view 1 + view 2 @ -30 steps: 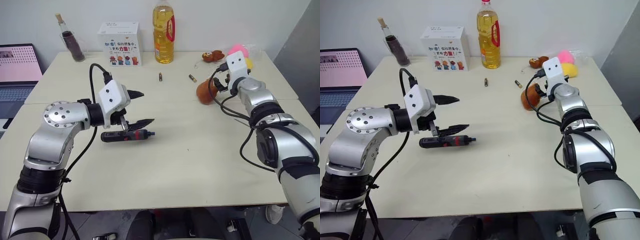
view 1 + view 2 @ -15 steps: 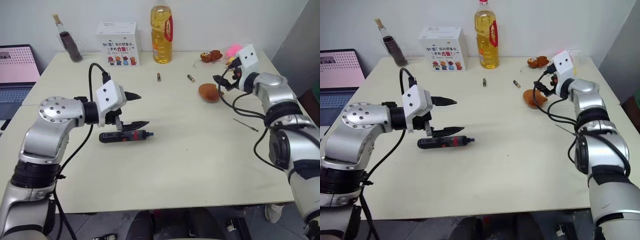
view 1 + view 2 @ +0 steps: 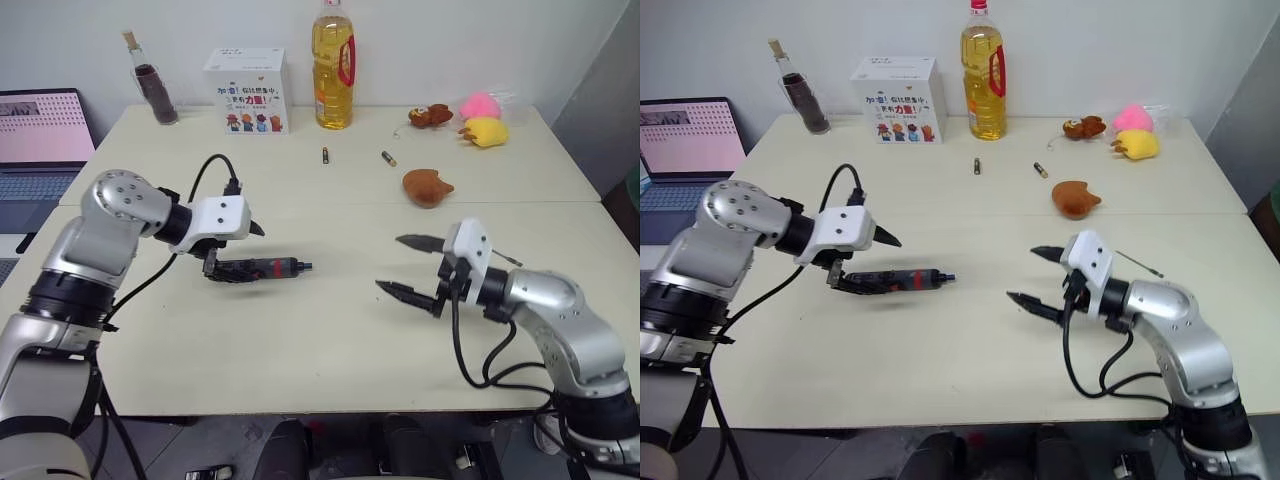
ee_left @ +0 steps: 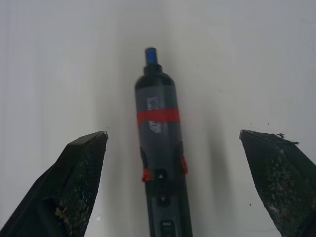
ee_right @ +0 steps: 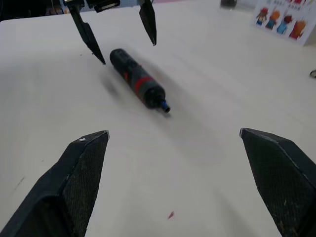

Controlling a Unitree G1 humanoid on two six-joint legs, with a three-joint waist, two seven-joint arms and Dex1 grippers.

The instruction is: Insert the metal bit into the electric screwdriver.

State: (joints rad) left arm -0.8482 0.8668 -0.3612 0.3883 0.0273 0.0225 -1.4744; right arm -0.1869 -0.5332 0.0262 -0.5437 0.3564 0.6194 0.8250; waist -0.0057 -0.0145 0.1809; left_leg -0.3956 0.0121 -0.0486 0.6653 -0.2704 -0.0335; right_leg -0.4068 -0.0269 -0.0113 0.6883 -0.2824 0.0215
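Observation:
The electric screwdriver (image 3: 262, 268), dark with a red band, lies on the table with its nose pointing right. My left gripper (image 3: 235, 252) is open and tilted down over its rear half. In the left wrist view the screwdriver (image 4: 160, 148) lies between the fingers (image 4: 79, 168), apart from both. My right gripper (image 3: 388, 262) is open and holds nothing, well above the table to the right of the nose and pointing at it. The metal bit (image 3: 1139, 264), a thin grey rod, lies on the table behind my right wrist.
Along the back stand an oil bottle (image 3: 334, 65), a white box (image 3: 247, 90) and a dark bottle (image 3: 150, 80). Two short cylinders (image 3: 324, 154) lie mid-table, with a brown toy (image 3: 425, 187) and plush toys (image 3: 478, 118) to the right. A laptop (image 3: 40, 130) sits at the left.
My right arm swung from beside the brown toy to the near middle of the table, now facing the screwdriver. My left gripper sank and tilted down over the screwdriver. The camera shifted too.

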